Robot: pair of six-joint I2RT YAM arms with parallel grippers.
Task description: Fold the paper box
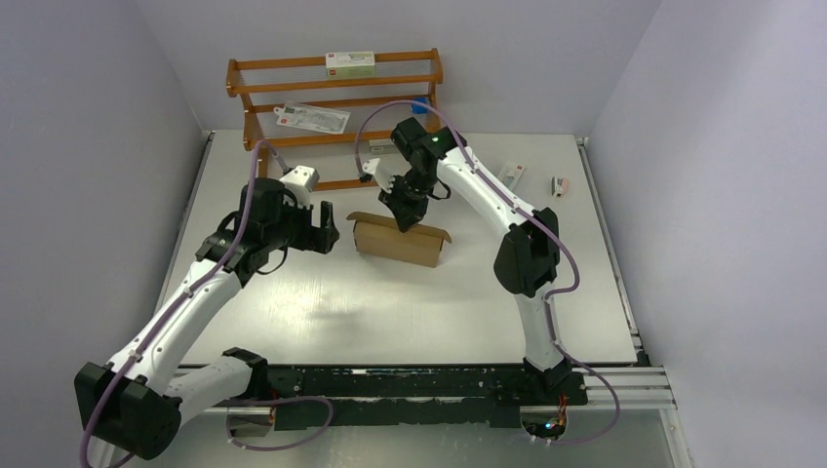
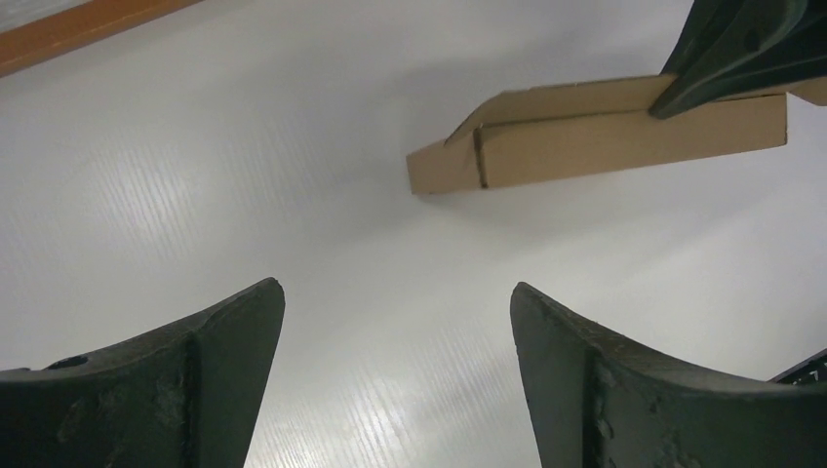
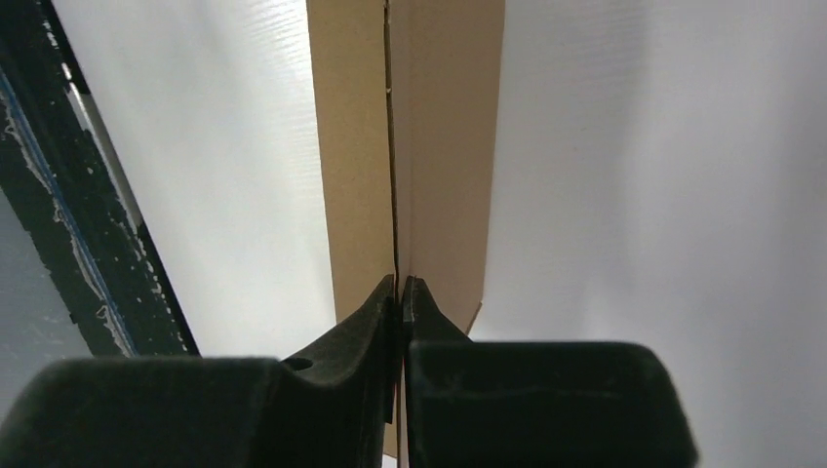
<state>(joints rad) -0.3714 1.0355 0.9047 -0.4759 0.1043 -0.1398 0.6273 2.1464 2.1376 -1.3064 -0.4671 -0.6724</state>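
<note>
The paper box (image 1: 395, 241) is plain brown cardboard, partly folded, and is held up above the middle of the white table. My right gripper (image 1: 403, 222) comes down on its top from behind. In the right wrist view the gripper (image 3: 401, 281) is shut, with a thin cardboard edge of the box (image 3: 439, 146) pinched between the tips. My left gripper (image 1: 327, 234) is open and empty just left of the box. In the left wrist view its gripper (image 2: 398, 288) hangs over bare table, the box (image 2: 605, 141) lies ahead to the right, and a right finger (image 2: 702, 68) rests on the box's top.
A wooden rack (image 1: 336, 88) stands at the back with a white-and-green carton (image 1: 349, 63) and a flat package (image 1: 312, 119) on it. Two small items (image 1: 511, 175) (image 1: 559, 184) lie at the back right. A black rail (image 1: 419, 385) runs along the near edge.
</note>
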